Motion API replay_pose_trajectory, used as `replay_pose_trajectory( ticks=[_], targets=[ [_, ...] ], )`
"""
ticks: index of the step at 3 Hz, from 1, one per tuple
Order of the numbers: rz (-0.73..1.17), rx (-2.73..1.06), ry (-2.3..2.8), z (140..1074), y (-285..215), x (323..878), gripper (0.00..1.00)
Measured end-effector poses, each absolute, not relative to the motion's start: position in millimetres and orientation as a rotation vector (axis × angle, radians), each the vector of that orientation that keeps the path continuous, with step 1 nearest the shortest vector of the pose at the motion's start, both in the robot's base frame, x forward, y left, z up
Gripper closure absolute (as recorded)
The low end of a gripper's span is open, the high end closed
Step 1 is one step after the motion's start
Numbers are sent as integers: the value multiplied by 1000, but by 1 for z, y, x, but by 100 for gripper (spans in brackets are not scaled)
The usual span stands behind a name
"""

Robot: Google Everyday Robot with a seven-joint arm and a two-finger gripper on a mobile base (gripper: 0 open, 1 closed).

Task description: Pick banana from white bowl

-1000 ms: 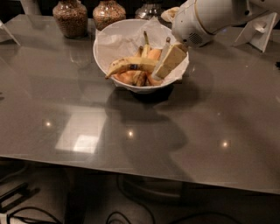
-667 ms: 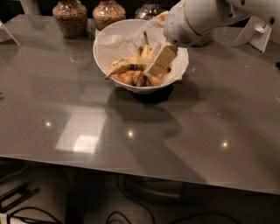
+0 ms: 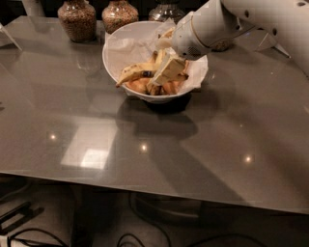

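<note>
The white bowl [image 3: 116,58] stands at the back middle of the grey table, lined with crumpled white paper. A yellow banana [image 3: 133,72] with dark spots lies across its front half, its tip pointing left, with brownish round food beside it. My gripper [image 3: 166,72] reaches down from the upper right on the white arm [image 3: 217,24] into the bowl. Its cream fingers sit right over the banana's right end. That end's dark tip shows just right of them.
Two grain-filled glass jars [image 3: 77,19] [image 3: 119,14] stand behind the bowl at the table's far edge, and a third glass jar [image 3: 166,9] is partly hidden by the arm. The grey tabletop [image 3: 145,159] stretches toward the front edge. Cables lie on the floor below.
The gripper has moved left and down, from the bowl's right rim into the bowl over the banana. The bowl and jars have not moved.
</note>
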State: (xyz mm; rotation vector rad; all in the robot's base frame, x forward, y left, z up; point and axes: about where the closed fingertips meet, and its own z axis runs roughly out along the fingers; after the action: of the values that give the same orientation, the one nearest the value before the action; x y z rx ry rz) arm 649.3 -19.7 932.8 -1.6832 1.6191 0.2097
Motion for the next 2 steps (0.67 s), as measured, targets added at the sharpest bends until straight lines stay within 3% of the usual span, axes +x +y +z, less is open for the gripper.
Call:
replay_pose_trajectory(
  ticks=[1, 2],
  targets=[
    [245, -1691, 1637, 917, -14, 649, 29],
    [267, -1680, 1644, 906, -9, 651, 48]
  ],
)
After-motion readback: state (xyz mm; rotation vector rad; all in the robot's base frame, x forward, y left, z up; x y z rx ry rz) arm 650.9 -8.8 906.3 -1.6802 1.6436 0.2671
